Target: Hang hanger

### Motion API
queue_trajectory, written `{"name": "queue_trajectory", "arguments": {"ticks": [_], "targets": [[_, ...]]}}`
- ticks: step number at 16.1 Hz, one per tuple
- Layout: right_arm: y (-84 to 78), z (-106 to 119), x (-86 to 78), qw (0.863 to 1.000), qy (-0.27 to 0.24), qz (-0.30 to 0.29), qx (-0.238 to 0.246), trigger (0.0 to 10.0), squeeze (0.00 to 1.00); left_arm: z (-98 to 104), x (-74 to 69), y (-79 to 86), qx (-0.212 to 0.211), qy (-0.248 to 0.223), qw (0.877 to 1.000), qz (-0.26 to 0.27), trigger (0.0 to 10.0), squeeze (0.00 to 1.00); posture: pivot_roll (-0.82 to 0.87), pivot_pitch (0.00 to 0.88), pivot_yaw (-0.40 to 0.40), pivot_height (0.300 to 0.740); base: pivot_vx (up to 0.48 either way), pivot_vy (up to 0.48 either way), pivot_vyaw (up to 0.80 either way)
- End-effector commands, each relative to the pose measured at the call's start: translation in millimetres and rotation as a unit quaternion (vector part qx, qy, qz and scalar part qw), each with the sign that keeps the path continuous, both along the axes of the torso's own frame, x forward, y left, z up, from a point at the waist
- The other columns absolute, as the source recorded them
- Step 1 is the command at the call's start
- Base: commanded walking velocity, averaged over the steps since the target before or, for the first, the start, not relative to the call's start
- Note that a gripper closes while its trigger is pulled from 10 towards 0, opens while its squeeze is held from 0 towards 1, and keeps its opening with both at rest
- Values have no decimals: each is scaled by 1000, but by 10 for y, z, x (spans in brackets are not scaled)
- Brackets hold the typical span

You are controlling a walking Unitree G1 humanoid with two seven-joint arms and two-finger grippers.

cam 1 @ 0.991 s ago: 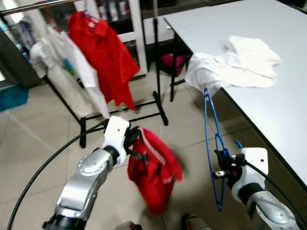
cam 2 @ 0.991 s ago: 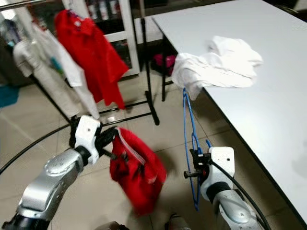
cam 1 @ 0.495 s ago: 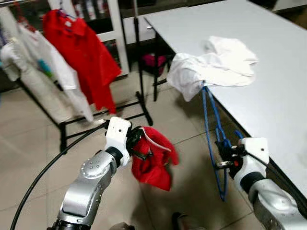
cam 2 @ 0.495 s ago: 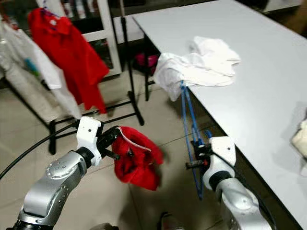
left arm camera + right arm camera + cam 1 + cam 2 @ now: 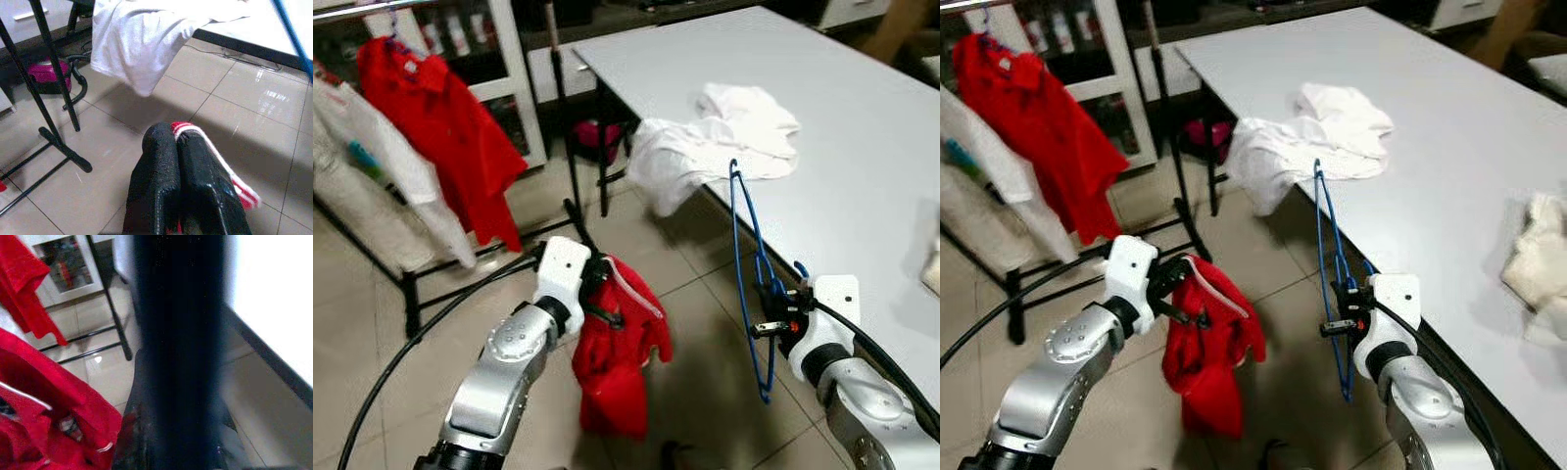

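My right gripper [image 5: 771,315] is shut on a blue wire hanger [image 5: 749,255], which stands upright beside the white table [image 5: 862,137] with one end up. A red shirt [image 5: 615,357] with a white-striped collar dangles over the floor from my left gripper [image 5: 599,294], which is shut on the collar. In the left wrist view the two black fingers [image 5: 176,181] press together on the red and white collar [image 5: 215,156]. At the far left stands a black clothes rack [image 5: 421,284] with a red shirt [image 5: 435,122] and white garments [image 5: 386,171] hanging on it.
A pile of white clothes [image 5: 715,137] lies on the table's near edge and droops over it. Another pale cloth [image 5: 1538,259] sits at the table's right. A black cable [image 5: 401,352] curves across the tiled floor. A white shelf unit [image 5: 494,49] stands behind the rack.
The camera has swung to the right, shifting the rack left and bringing more table into view. The red shirt has swung and now hangs lower. Both grippers keep their hold.
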State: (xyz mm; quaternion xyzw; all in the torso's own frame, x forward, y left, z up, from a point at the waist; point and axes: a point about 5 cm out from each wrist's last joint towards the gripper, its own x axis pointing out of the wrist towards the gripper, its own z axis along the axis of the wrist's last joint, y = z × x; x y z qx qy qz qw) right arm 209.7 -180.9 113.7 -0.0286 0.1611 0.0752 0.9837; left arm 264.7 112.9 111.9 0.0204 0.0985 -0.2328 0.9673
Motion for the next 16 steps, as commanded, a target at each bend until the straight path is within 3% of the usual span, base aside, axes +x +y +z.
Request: {"name": "queue_trajectory", "arguments": {"ticks": [1,4,7,10,12,16], "targets": [[-16,11,8,1000,-1,2,3,10000,0,87,16,-26,-3,-22,1000,-5,10000,0,-2,30,30,740,0,0,-800],[16,-3,24,1000,3,30,2,10000,0,85,7,-29,10,-27,1000,-12,10000,0,15,30,26,740,0,0,-800],[62,-10,62,998,6,55,-7,10000,0,68,-27,12,-9,16,1000,-8,10000,0,37,39,29,740,0,0,-800],[57,-47,39,998,11,58,-9,10000,0,125,9,31,-23,4,1000,4,10000,0,44,41,33,740,0,0,-800],[55,-50,30,998,12,55,-8,10000,0,164,-4,-3,-20,-14,1000,-15,10000,0,45,44,41,740,0,0,-800],[42,-59,11,999,12,52,-10,10000,0,164,-66,-62,-99,35,994,-36,10000,0,39,44,50,740,0,0,-800]]}}
